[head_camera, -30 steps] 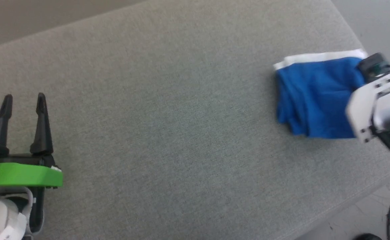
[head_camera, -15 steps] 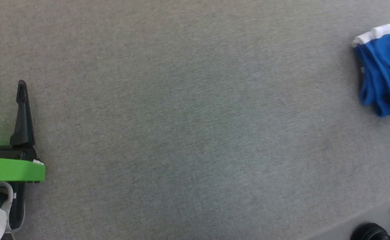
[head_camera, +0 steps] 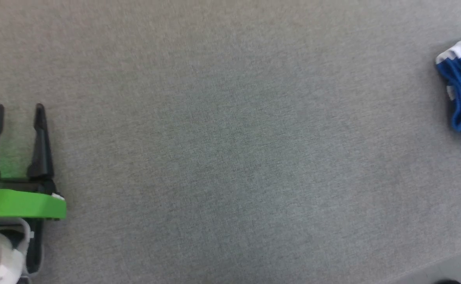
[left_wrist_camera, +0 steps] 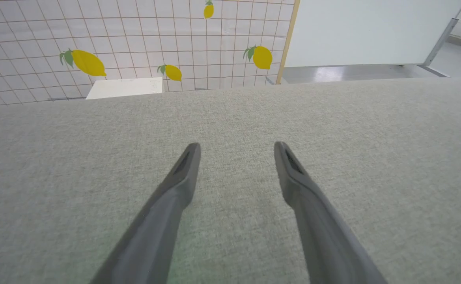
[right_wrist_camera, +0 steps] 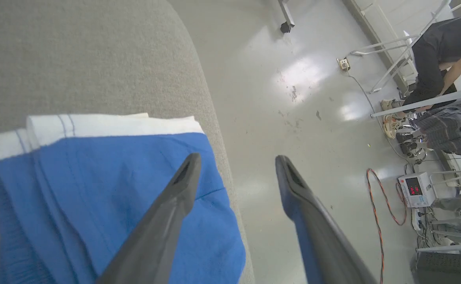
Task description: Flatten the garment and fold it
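Our right gripper [right_wrist_camera: 237, 157] hangs w/ fingers spread, nothing pinched, directly over the garment [right_wrist_camera: 96, 189], which lies folded at the grey pad's [head_camera: 230, 157] right edge, white band on the far side. Our left gripper [head_camera: 18, 108], also spread, sits well apart, so right arm's nearer.

Lemon-print wall [left_wrist_camera: 127, 35] stands beyond grey fabric surface [left_wrist_camera: 56, 157].

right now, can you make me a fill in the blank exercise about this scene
1. The blue garment has a ____ waistband.
2. The left end effector is not shut but ____.
3. The wall beyond the grey surface is printed with yellow ____.
4. In the head view the garment lies at the far ____ edge.
Missing words: white; open; lemons; right.
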